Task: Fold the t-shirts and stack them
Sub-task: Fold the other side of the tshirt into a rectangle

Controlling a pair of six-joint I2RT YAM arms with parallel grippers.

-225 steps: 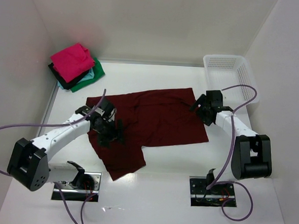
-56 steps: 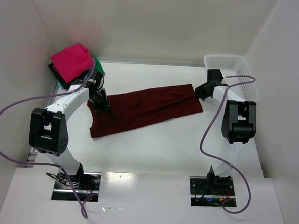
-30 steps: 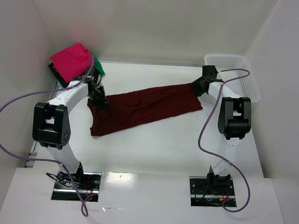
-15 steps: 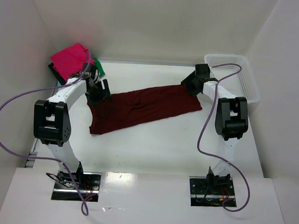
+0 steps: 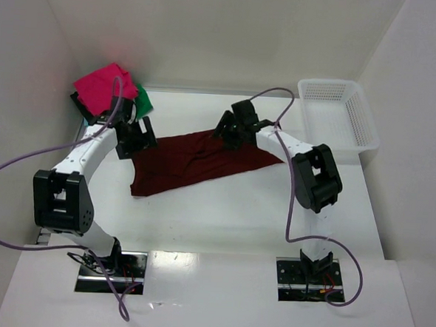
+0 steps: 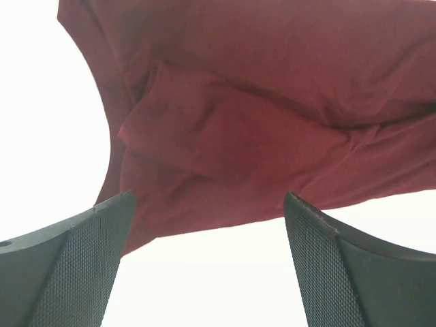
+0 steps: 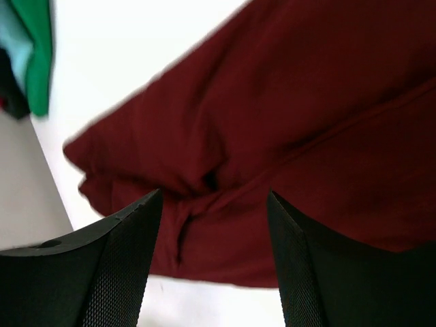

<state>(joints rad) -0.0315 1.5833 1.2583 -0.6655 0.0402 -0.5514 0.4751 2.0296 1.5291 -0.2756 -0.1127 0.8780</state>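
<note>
The dark red t-shirt [image 5: 196,161] lies as a long folded band across the table, its left end hanging toward the near side. My left gripper [image 5: 133,140] hovers open at the shirt's far left corner; in the left wrist view its jaws [image 6: 210,199] stand wide over the cloth edge [image 6: 272,116] with nothing between them. My right gripper [image 5: 229,129] is open above the shirt's far edge near its middle, and wrinkled red cloth [image 7: 286,122] fills that view below the gripper [image 7: 212,195]. The folded pink shirt [image 5: 103,86] tops a stack with a green one [image 5: 143,99] at the back left.
A white mesh basket [image 5: 338,119] stands at the back right by the wall. White walls close in the table on the left, back and right. The green folded shirt [image 7: 35,54] shows at the right wrist view's upper left. Purple cables loop off both arms.
Both grippers let go of the red shirt. My right gripper swung left from the shirt's right end to its middle; my left gripper backed slightly off the left corner.
</note>
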